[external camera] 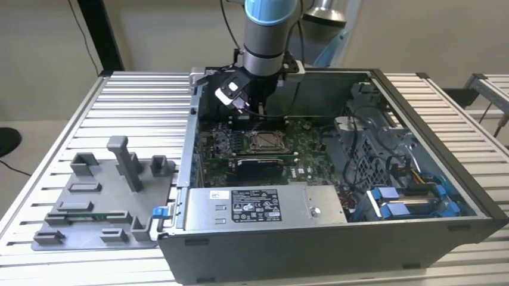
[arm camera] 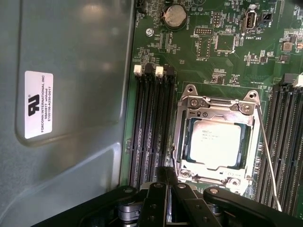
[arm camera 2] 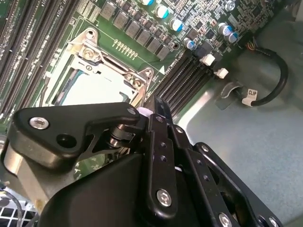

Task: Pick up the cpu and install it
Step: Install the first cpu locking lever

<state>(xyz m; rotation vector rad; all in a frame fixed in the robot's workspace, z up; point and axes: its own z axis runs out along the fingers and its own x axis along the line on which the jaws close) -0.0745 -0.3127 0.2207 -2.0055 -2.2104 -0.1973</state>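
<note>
Sitting in socket (arm camera: 218,105): cpu (arm camera: 217,142) (silvery top up), inside case (external camera: 318,250).

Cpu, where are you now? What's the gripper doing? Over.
Gripper hangs over the motherboard, apart from the cpu. Cpu lies inside the socket frame. Nothing on top of it.

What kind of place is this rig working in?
Likely a robotics lab bench set up for PC assembly: an open computer case on a slatted metal table, a grey fixture tray beside it, and the cpu lying in the motherboard socket.
</note>
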